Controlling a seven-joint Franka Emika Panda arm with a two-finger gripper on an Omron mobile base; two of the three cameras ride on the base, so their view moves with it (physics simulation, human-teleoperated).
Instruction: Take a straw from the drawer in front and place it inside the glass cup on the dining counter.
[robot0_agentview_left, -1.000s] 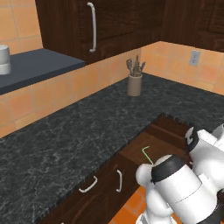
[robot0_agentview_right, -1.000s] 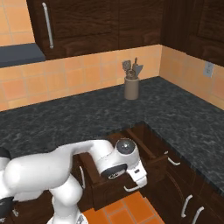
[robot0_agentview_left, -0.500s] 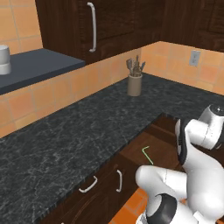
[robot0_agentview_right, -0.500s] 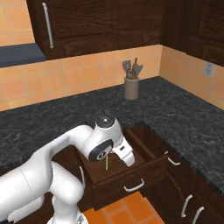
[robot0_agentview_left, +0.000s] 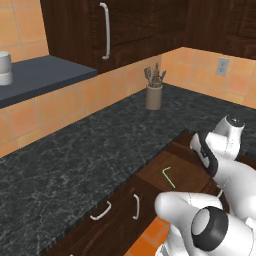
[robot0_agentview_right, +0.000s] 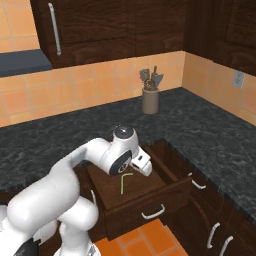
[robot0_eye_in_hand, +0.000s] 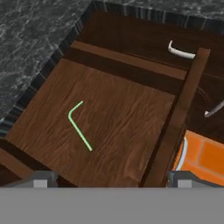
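Here, from left to right across the hand view:

Worktop (robot0_eye_in_hand: 30, 48): black speckled stone along the left and top edges, framing the opening that the drawer slides out of.

Drawer (robot0_eye_in_hand: 131, 118): pulled open, its brown wooden floor fully exposed; its front board runs as a raised bar down the right side, with its curved silver handle just beyond, over the orange floor tiles.

Straw (robot0_eye_in_hand: 78, 126): lies flat on the drawer floor, left of centre, apart from every wall. It is bent: a long leg running diagonally from upper left to lower right, and a short leg hooking off at the upper end. In the right base view the straw (robot0_agentview_right: 123, 182) sits just below the hand.

Fingers (robot0_eye_in_hand: 41, 180): two tips rise at the bottom corners, spread wide, nothing between them.

Gripper (robot0_agentview_right: 142, 166): poised above the drawer, not touching anything.

Key relation: the straw lies ahead of the fingers and offset toward the left one, its long leg slanted across the line between the tips, not square to it.

Judgement: the hand likely needs to shift left, roll until the tips straddle the long leg, then descend.
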